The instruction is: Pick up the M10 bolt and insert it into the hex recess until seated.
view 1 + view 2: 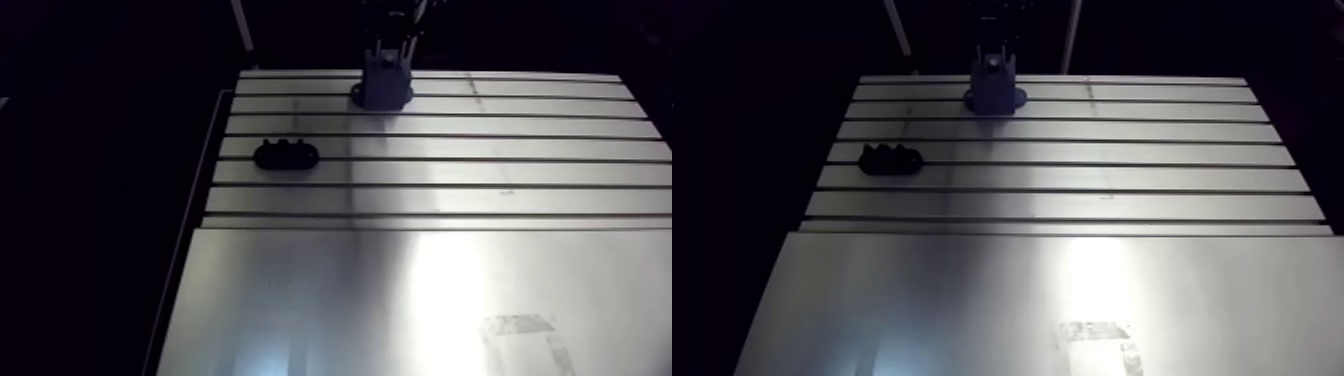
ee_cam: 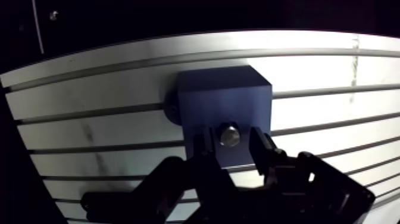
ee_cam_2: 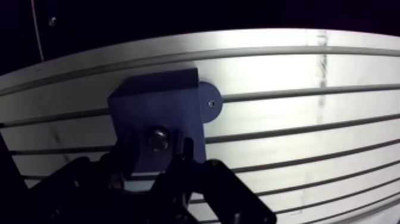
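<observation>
The M10 bolt [image 2: 229,136], with a round metallic head, sits in the top face of a matt blue square block [image 2: 223,95] at the far edge of the slotted aluminium table [image 1: 450,200]. The gripper [image 2: 231,142] jaws stand spread on either side of the bolt, apparently not touching it. A black oval holder [image 1: 286,154] with small bumps lies well apart.

Blue block [image 1: 384,80]: we count one on the table.
Bolt [image 2: 229,136]: we count one; only its round head shows, in the wrist view.
Black holder [image 1: 286,154]: we count one, and we see three bumps on it.
Gripper [image 2: 231,144]: we see one.
Fingers [image 2: 262,150]: we count two.
Table [image 1: 450,290]: one.
Pale patch [image 1: 517,328] on the table: we see one.
</observation>
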Available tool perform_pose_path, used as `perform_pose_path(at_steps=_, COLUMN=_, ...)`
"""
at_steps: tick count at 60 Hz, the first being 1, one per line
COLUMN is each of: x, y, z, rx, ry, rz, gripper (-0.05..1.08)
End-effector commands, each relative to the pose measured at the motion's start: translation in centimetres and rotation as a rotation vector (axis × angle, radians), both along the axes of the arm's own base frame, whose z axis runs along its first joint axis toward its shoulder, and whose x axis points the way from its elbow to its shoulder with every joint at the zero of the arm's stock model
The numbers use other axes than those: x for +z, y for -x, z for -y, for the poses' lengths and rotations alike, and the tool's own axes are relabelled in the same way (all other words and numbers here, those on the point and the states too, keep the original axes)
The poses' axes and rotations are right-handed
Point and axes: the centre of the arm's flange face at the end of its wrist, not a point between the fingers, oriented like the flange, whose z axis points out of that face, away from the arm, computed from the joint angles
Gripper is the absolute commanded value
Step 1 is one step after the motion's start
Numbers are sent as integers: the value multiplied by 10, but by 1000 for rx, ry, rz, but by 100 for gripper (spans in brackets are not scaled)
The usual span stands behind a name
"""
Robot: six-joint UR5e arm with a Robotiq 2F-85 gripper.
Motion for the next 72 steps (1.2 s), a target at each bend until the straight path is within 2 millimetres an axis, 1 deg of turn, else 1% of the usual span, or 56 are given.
perform_pose_path(at_steps=1, x=-1, y=-1, z=2, rx=9, ry=2, rz=-1, gripper=55)
perform_pose_path(at_steps=49, x=-1, y=-1, z=0, rx=11, ry=1, rz=0, gripper=62)
perform_pose_path(at_steps=72, x=-3, y=-1, z=0, rx=11, ry=0, rz=4, gripper=67)
